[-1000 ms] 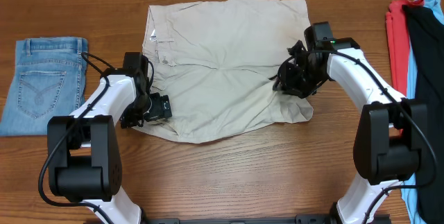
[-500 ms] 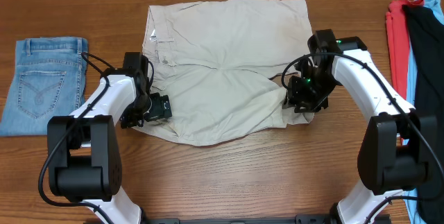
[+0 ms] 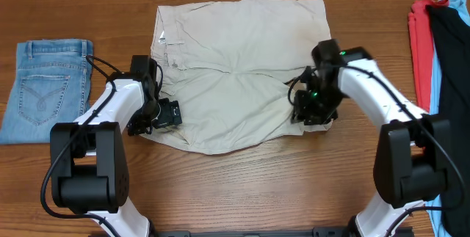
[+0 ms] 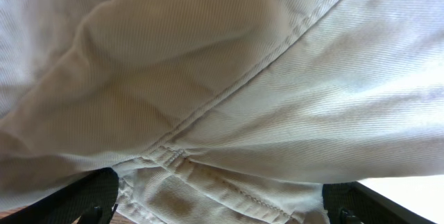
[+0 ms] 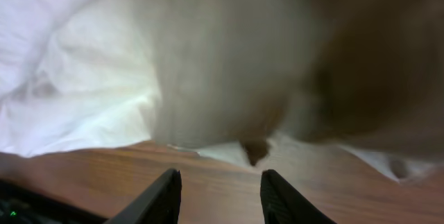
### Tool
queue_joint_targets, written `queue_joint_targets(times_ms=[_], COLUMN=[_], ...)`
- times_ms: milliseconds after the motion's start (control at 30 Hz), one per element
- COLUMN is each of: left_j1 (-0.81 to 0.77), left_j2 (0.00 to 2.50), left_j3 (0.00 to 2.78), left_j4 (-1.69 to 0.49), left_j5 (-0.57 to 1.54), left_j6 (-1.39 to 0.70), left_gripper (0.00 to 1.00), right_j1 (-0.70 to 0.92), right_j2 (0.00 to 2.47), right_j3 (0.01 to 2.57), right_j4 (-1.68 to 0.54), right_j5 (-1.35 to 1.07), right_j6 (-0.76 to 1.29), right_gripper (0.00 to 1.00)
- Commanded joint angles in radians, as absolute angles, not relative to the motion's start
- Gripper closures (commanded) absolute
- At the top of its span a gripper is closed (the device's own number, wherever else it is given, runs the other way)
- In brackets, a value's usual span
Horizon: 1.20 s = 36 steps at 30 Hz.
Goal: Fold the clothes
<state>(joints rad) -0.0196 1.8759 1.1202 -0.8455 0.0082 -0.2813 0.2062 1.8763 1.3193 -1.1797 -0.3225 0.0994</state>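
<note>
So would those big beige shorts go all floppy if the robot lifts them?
Probably floppy: the shorts sag in soft folds at the seam in the left wrist view. Pushed, they'd likely bunch up, since creases gather beside the right fingers.

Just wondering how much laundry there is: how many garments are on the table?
5: beige shorts mid-table, folded jeans far left, then a red garment, light-blue garment and black garment piled at the right edge. More may hide there.
</note>
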Motion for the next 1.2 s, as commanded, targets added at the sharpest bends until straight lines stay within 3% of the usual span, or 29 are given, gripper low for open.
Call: queue_joint_targets(times_ms=[0,333,733,833,1100,1167], left_j1=[-0.033,-0.032,-0.033,-0.033,-0.033,-0.033], left_j2=[1.979,1.979,1.979,1.979,1.979,1.979], left_j3=[1.054,1.054,1.054,1.054,1.054,1.054], left_j4=[-0.838,-0.837,-0.837,-0.837,-0.833,-0.833], left_j5=[-0.024,-0.025,-0.025,-0.025,-0.025,-0.025], left_j6=[-0.270,-0.269,-0.269,-0.269,-0.268,-0.268], left_gripper=[0.03,0.03,0.02,0.02,0.02,0.02], right_j1=[0.233,0.235,0.237,0.244,0.281,0.282], right_j2=[1.848,1.848,1.848,1.848,1.848,1.848], right_j3=[1.258,1.203,1.196,1.196,1.196,1.196], right_j4=[-1.109,-1.021,-0.992,-0.992,-0.992,-0.996], right_j5=[-0.311,-0.307,-0.215,-0.283,-0.349,-0.337], right_j6=[0.133,0.153,0.164,0.147,0.097,0.101], right_gripper=[0.59,0.64,0.60,0.66,0.67,0.80])
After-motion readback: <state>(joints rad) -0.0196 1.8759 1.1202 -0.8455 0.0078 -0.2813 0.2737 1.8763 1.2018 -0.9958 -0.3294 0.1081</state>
